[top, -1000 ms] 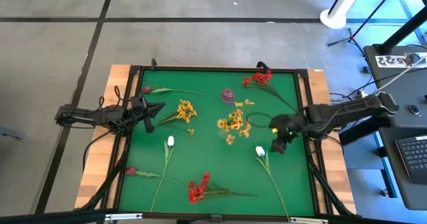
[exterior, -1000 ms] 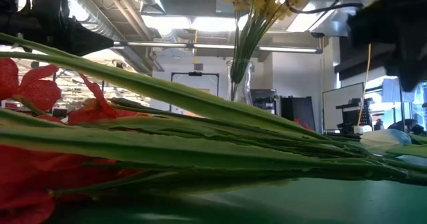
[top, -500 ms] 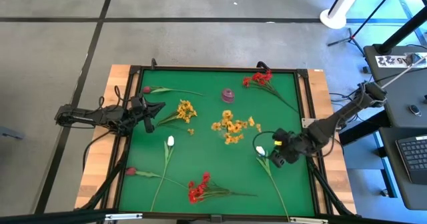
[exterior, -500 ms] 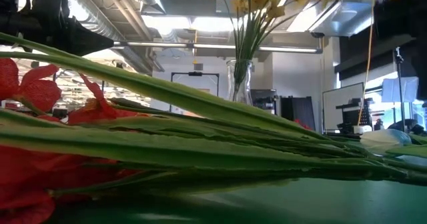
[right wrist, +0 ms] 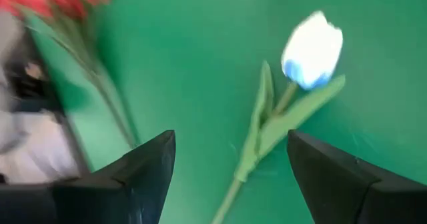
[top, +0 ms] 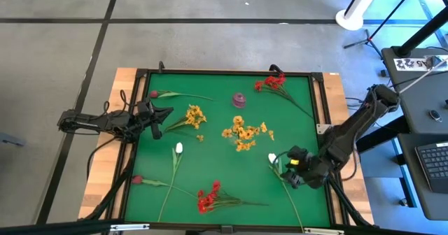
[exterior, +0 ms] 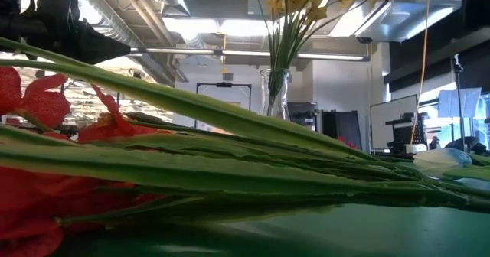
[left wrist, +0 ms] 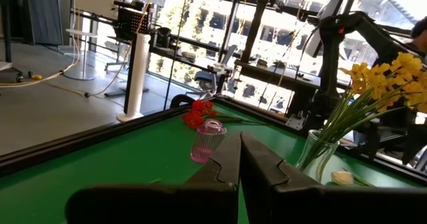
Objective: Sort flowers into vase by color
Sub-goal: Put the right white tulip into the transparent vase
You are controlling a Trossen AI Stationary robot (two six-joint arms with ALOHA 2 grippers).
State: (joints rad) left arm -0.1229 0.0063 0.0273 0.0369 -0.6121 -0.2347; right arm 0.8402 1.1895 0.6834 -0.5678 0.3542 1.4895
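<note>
I am seeing the right tool (top: 285, 166) now hanging low over the white tulip (top: 272, 158) near the right edge of the green tabletop (top: 217, 130), its fingers spread wide and holding nothing (a second ago it was already beside the tulip). The yellow flowers (top: 245, 131) are standing in the vase at the middle. The left tool (top: 157, 117) is staying closed at the left edge.

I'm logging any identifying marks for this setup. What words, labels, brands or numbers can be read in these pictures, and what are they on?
Only one text shows: a white label with dark characters, lying on the grey desk to the right of the table in the high view. It is too small and blurred to read.
Nothing readable shows on the flowers, the vase, the pink cup or the arms.
</note>
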